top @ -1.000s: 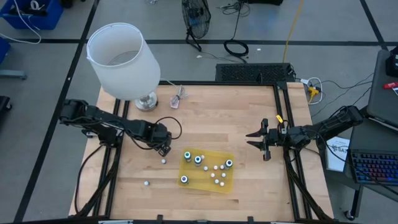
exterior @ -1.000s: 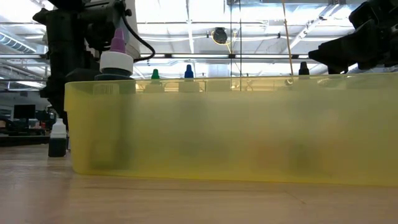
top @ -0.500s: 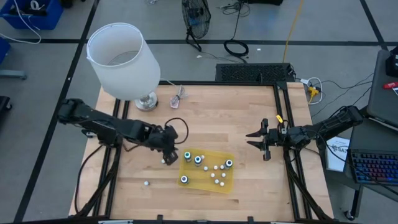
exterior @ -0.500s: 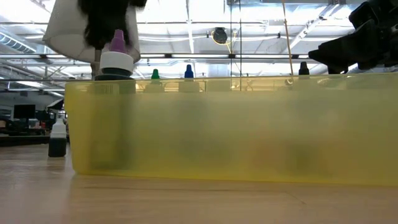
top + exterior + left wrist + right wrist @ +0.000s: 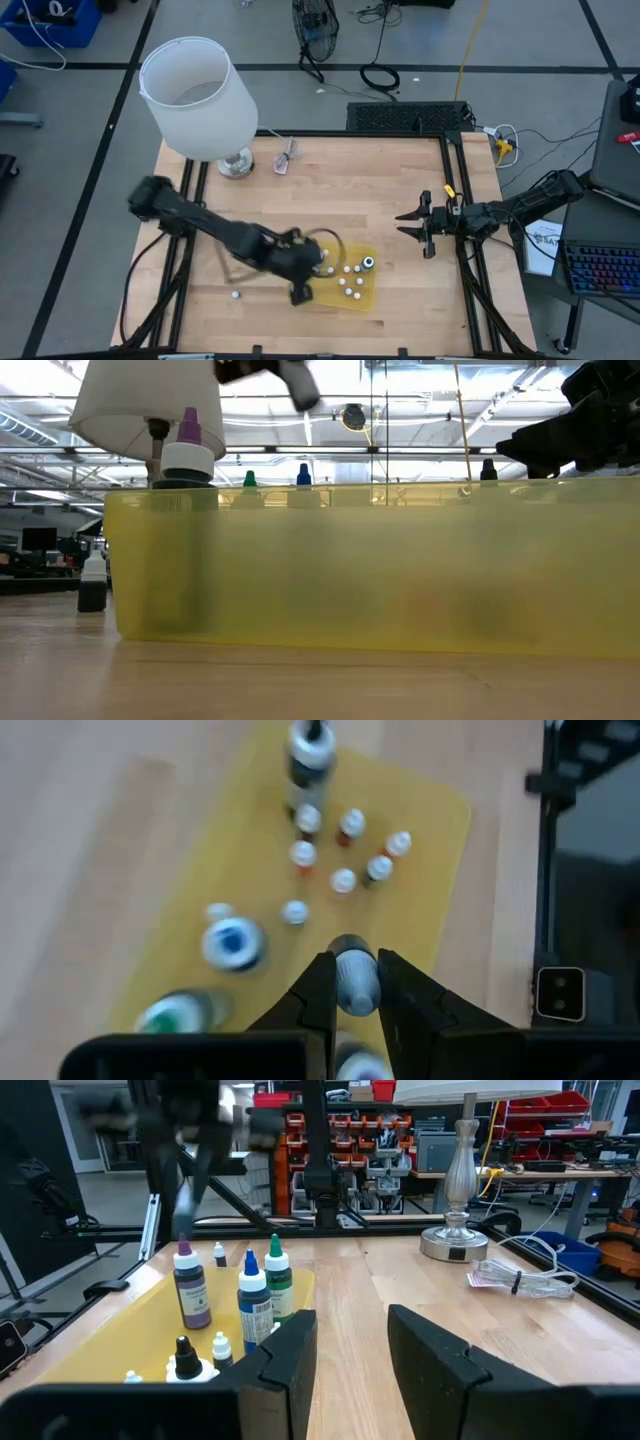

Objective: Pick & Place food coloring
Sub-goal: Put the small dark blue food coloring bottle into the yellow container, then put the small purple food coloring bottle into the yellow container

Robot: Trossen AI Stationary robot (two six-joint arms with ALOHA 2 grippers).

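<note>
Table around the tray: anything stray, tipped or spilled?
One stray bottle stands upright alone on the wood, outside the yellow tray, on the left arm's side. No spill shows. The left gripper grips a held bottle above the tray. The right gripper waits open near the table's right edge.

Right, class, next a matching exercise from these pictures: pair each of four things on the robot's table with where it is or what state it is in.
Things:
1. left gripper
2. right gripper
3. lamp
4. lone bottle

Places or states:
A. open, off to the right of the yellow tray
B. on the bare wood of the table, left of the tray
C. over the yellow tray, closed on a small bottle
D. at the table's far left corner

Pairs: 1-C, 2-A, 3-D, 4-B
</note>
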